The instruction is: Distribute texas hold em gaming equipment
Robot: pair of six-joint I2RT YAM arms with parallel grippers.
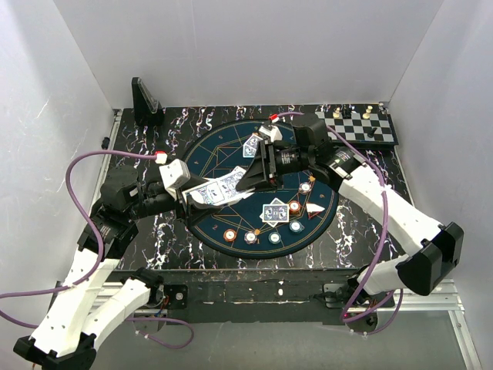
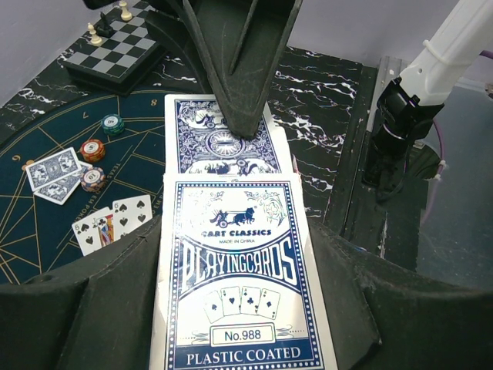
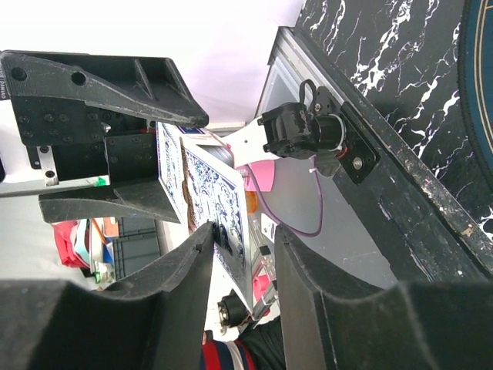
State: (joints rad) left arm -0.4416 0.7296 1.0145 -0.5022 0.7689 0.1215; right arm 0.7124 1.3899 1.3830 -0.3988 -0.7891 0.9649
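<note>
Step in hand, as I judge it: drawing one card out of the pack for dealing.

1. Left gripper (image 1: 202,194): jaws part open, clamped on both long sides of the pack (image 2: 239,293). The pack sits left of centre in the top view, above the near-left rim of the mat (image 1: 223,146).
2. Right gripper (image 1: 248,180): jaws nearly closed, around the far end of a card (image 2: 219,142) that projects from the pack's mouth, blue back up. The right wrist view shows a gap still between the card and one finger.
3. Already on the mat: a face-down pair (image 1: 275,212) at lower centre, face-up cards (image 2: 112,220) at the left of the left wrist view, and a row of chips (image 1: 250,237) along the near rim.

Next move, by my estimate: close the right gripper, then pull it straight along the card's length, away from the pack, while the left holds firm. Only one card must come. Then lay it flat at an open place on the mat.

Legible on the pack: "CART CLASSICS", "MADE IN CHINA", "PLAYING CARDS", "No.988", "PLASTIC COATED". Chip lettering is too small to read.
</note>
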